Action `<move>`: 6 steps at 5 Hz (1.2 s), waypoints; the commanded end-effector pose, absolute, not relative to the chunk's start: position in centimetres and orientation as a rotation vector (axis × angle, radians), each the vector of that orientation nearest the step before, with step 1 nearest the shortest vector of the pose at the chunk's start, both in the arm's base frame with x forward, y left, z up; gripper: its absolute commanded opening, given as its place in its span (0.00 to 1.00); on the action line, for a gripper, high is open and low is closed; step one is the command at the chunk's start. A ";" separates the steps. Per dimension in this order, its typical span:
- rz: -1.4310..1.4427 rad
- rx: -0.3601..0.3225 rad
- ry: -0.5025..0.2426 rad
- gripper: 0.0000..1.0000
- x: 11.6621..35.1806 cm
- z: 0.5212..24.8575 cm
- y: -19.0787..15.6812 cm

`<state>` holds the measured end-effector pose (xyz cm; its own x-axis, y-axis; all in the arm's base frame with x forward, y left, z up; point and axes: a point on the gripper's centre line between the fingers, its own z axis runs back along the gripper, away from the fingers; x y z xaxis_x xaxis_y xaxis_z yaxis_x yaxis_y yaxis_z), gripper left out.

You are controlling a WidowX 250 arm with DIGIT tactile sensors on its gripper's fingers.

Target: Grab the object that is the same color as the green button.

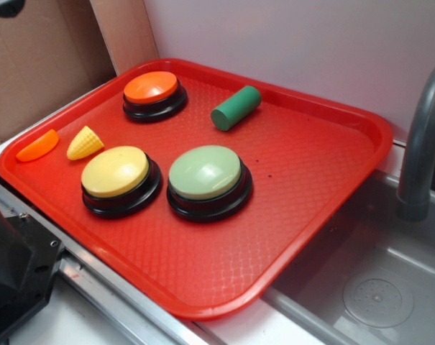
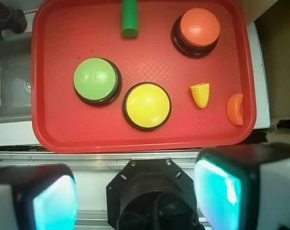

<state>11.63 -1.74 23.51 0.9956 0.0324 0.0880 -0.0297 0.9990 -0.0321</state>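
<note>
The green cylinder (image 1: 236,108) lies on its side on the red tray (image 1: 318,172), beyond the green button (image 1: 205,172); the gripper (image 2: 135,196) hangs off the tray's near edge, well apart, jaws spread wide, empty.

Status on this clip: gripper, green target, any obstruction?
Gripper open, empty, high above tray. Green cylinder lying untouched at tray's far side, beyond green button. Nothing blocking it.

Gripper (image 2: 135,201) seen from wrist cam: fingers (image 2: 219,196) spread wide apart, nothing between; black mount centred below.
</note>
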 end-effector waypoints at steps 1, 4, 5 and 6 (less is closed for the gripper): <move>0.031 -0.031 -0.089 1.00 11.6 23.5 -1.7; -0.167 0.025 -0.129 1.00 17.7 20.7 0.9; -0.207 0.025 -0.173 1.00 20.8 18.4 1.7; -0.178 0.008 -0.204 1.00 24.1 16.0 2.5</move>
<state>23.71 2.34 14.76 0.9723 -0.1752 0.1549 0.1749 0.9845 0.0160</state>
